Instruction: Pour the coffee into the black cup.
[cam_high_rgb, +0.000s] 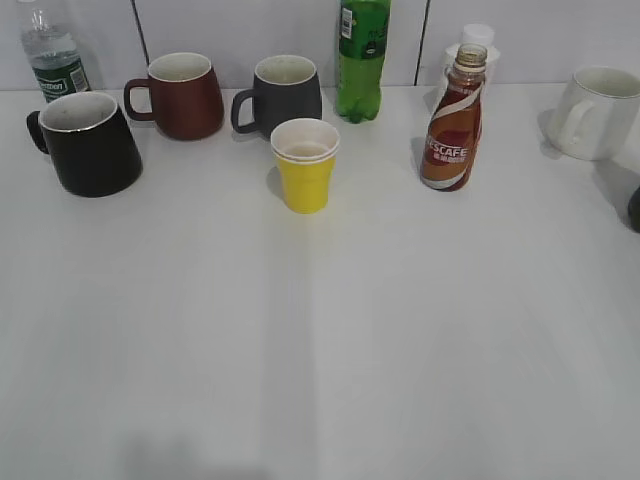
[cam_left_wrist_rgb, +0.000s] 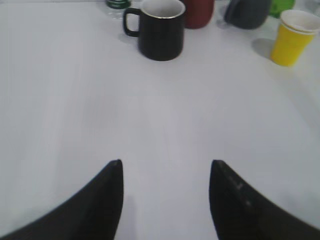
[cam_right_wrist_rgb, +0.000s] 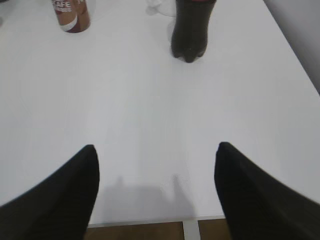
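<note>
The coffee, a slim brown bottle (cam_high_rgb: 452, 122) with a white swirl and NESCAFE label, stands upright at the back right of the table; its lower part shows in the right wrist view (cam_right_wrist_rgb: 70, 15) at top left. The black cup (cam_high_rgb: 87, 142), glossy with a pale inside, stands at the back left, handle to the left; it also shows in the left wrist view (cam_left_wrist_rgb: 158, 30). My left gripper (cam_left_wrist_rgb: 165, 165) is open and empty, well short of the cup. My right gripper (cam_right_wrist_rgb: 156, 150) is open and empty near the table's front edge. Neither gripper shows in the exterior view.
A maroon mug (cam_high_rgb: 180, 94), a dark grey mug (cam_high_rgb: 284, 94), a green soda bottle (cam_high_rgb: 362, 58), a yellow paper cup (cam_high_rgb: 305, 165), a clear water bottle (cam_high_rgb: 52, 52) and a white mug (cam_high_rgb: 597, 112) stand along the back. A dark bottle (cam_right_wrist_rgb: 192, 30) stands right of the coffee.
</note>
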